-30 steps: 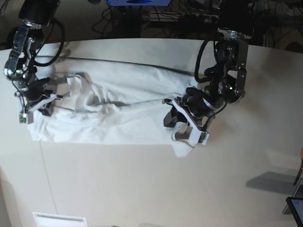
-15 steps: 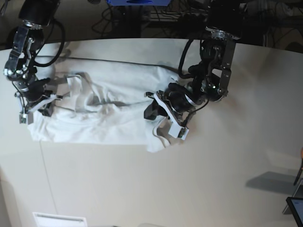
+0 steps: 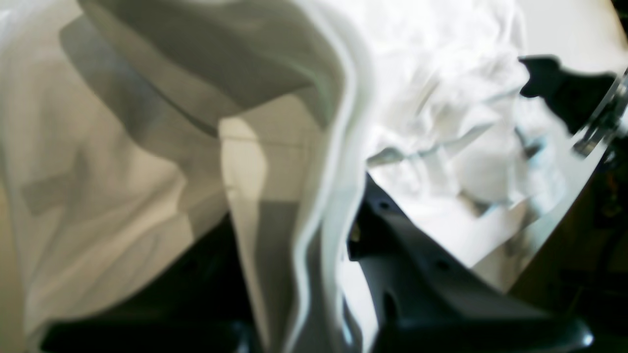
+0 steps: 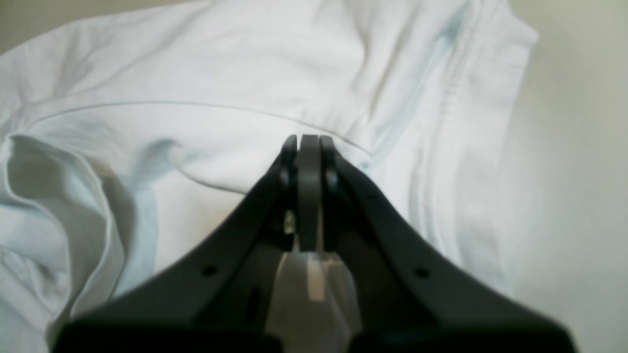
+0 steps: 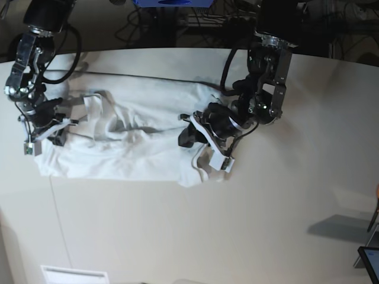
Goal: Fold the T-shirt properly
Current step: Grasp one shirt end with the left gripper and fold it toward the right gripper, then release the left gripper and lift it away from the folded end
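Observation:
The white T-shirt point(image 5: 118, 151) lies crumpled lengthwise across the table. My left gripper point(image 5: 207, 155) is at its right end, shut on a lifted fold of the cloth, which is doubled over towards the middle. In the left wrist view the T-shirt's hem point(image 3: 319, 196) hangs between the dark fingers point(image 3: 407, 255) of the left gripper point(image 3: 314, 240). My right gripper point(image 5: 44, 127) is at the shirt's left end. In the right wrist view the right gripper point(image 4: 308, 143) is shut, its tips down on the T-shirt point(image 4: 196, 73) beside a sleeve hem; whether it pinches cloth I cannot tell.
The pale table point(image 5: 207, 225) stretches in front of the shirt. A thin dark shadow runs along the shirt's far edge. Dark equipment and cables point(image 5: 177, 21) crowd the back. A white label point(image 5: 74, 275) lies at the front left edge.
My left gripper has moved left towards the shirt's middle, dragging the right end of the cloth with it. The right arm has stayed still.

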`<state>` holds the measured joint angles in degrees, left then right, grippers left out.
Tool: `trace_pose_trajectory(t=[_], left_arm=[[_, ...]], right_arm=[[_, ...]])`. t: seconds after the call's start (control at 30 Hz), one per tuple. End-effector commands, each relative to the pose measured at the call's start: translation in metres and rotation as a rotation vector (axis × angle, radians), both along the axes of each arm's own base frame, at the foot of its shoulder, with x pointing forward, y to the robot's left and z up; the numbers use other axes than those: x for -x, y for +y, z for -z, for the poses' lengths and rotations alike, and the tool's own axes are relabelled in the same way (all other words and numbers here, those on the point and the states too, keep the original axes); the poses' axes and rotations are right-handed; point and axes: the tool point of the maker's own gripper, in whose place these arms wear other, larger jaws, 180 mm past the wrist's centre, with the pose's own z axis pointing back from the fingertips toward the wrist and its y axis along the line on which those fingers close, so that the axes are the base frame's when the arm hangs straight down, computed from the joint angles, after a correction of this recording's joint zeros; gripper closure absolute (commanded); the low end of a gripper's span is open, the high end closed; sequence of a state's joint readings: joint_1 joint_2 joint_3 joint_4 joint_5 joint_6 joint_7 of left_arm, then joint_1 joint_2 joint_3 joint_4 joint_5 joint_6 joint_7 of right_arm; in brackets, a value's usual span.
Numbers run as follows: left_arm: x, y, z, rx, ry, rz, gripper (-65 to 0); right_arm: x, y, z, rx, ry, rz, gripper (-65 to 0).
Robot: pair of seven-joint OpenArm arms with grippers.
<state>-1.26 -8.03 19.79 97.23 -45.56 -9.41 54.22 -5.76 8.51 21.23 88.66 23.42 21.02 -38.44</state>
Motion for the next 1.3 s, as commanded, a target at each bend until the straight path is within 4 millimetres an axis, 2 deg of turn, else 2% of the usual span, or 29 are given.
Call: trace_pose_trajectory(t=[0.0,0.03,0.13,0.2,0.3,0.43,0.53,0.63,0.73,0.77,0.83,0.9,0.93,1.03,1.07,1.17,1.27], left_arm=[[-0.007,-0.008,-0.017,0.051,-0.045,0.005,-2.4],[-0.006,-0.01,-0.018,0.057,-0.047,0.007,-5.5],[-0.003,-0.016,-0.02,0.065,-0.048,0.021,-23.9],[0.004,-0.032,-0.02,0.064,-0.047,0.074,-33.6],[0.016,-0.051,-0.02,0.066,-0.046,0.14,-34.3],[0.029,-0.084,-0.033,0.09,-0.11,0.291,-34.3],[0.029,-0.087,-0.039,0.099,-0.126,0.296,-34.3],[0.031,-0.084,-0.053,0.095,-0.175,0.307,-34.1],[0.033,-0.071,-0.07,0.06,-0.246,0.324,-32.9],[0.035,-0.066,-0.075,0.046,-0.266,0.327,-30.2],[0.028,-0.042,-0.077,-0.009,-0.288,0.276,-19.3],[0.01,-0.011,-0.07,-0.067,-0.266,0.157,-4.7],[0.003,0.007,-0.065,-0.104,-0.255,0.094,0.0],[-0.014,0.052,-0.058,-0.212,-0.267,-0.028,0.0],[-0.019,0.065,-0.06,-0.24,-0.279,-0.061,0.0],[-0.031,0.098,-0.064,-0.304,-0.302,-0.148,0.0],[-0.04,0.117,-0.071,-0.331,-0.319,-0.2,0.0]], right_arm=[[-0.01,-0.005,-0.015,0.01,-0.055,0.0,-1.7],[-0.01,-0.005,-0.015,0.01,-0.054,0.0,-1.7],[-0.009,-0.005,-0.014,0.01,-0.052,0.0,-1.7],[-0.009,-0.005,-0.014,0.01,-0.052,0.0,-1.7],[-0.009,-0.005,-0.014,0.01,-0.052,0.0,-1.7],[-0.01,-0.005,-0.015,0.01,-0.054,0.0,-1.7],[-0.01,-0.004,-0.015,0.01,-0.054,-0.001,-1.7],[-0.01,-0.004,-0.015,0.01,-0.054,-0.001,-1.7],[-0.01,-0.002,-0.017,0.013,-0.06,-0.018,-1.7],[-0.009,0.002,-0.018,0.015,-0.066,-0.043,-1.7],[-0.011,0.009,-0.027,0.029,-0.095,-0.098,-1.6],[-0.011,0.013,-0.042,0.057,-0.134,-0.13,-1.5],[-0.009,0.016,-0.05,0.073,-0.155,-0.144,-1.3],[-0.006,0.028,-0.08,0.119,-0.227,-0.188,-1.2],[-0.003,0.043,-0.085,0.125,-0.239,-0.231,-1.2],[0.01,0.084,-0.09,0.136,-0.25,-0.372,-1.2],[0.03,0.128,-0.079,0.136,-0.219,-0.511,-1.2]])
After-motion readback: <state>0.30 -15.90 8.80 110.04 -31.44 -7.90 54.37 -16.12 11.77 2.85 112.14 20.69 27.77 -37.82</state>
